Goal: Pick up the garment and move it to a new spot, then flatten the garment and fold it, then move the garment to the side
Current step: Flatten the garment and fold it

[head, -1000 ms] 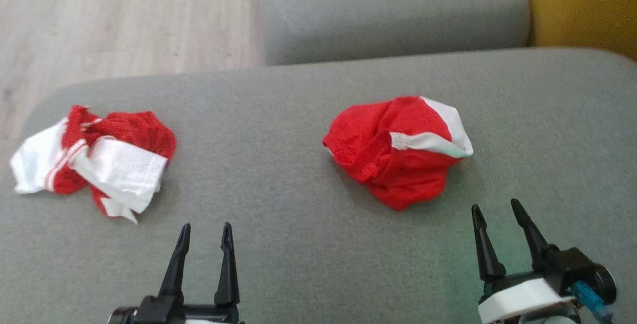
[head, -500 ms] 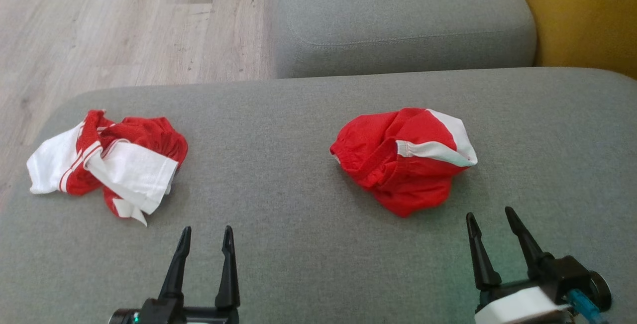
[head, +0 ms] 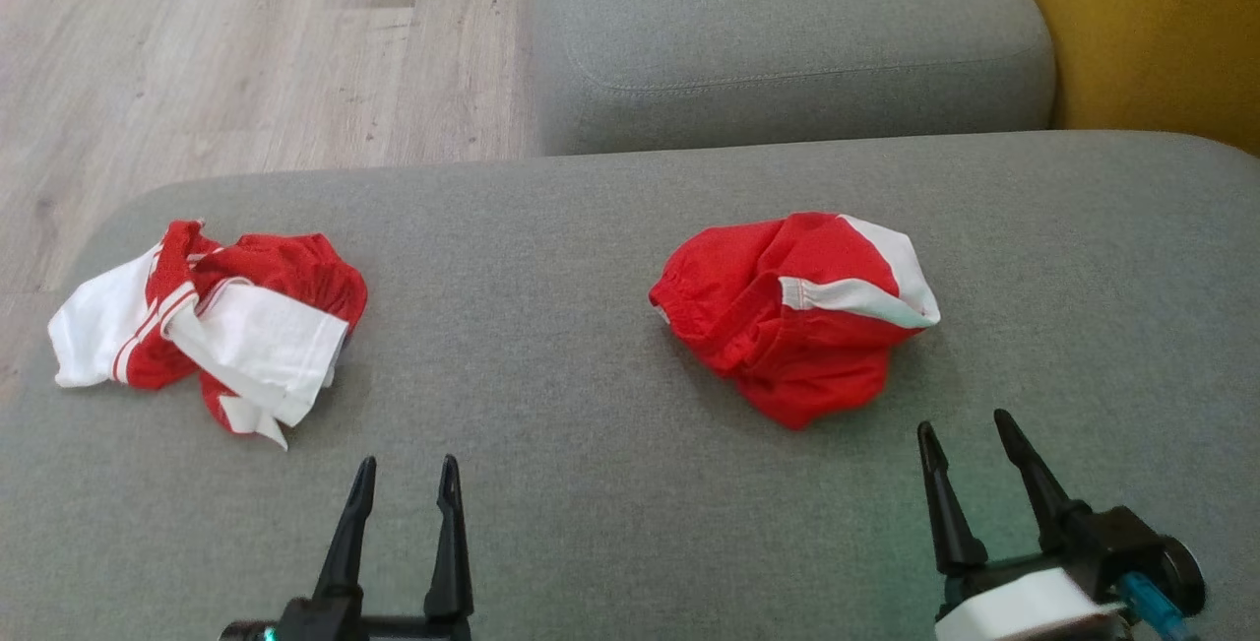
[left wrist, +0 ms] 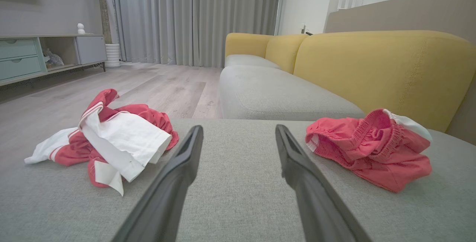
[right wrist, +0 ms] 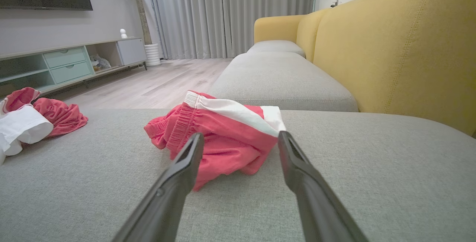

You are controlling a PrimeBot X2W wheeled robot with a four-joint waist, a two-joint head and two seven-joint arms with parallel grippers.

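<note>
Right gripper gapes near crumpled red-and-white garment on woven cushion.

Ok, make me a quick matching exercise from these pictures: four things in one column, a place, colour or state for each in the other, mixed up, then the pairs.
1. striped red and white garment
2. red shorts
3. right hand
4. sofa backrest

A. yellow
B. open, holding nothing
C. crumpled near the left edge of the grey seat
D. bunched up right of the middle, waistband showing

Pairs: 1-C, 2-D, 3-B, 4-A
</note>
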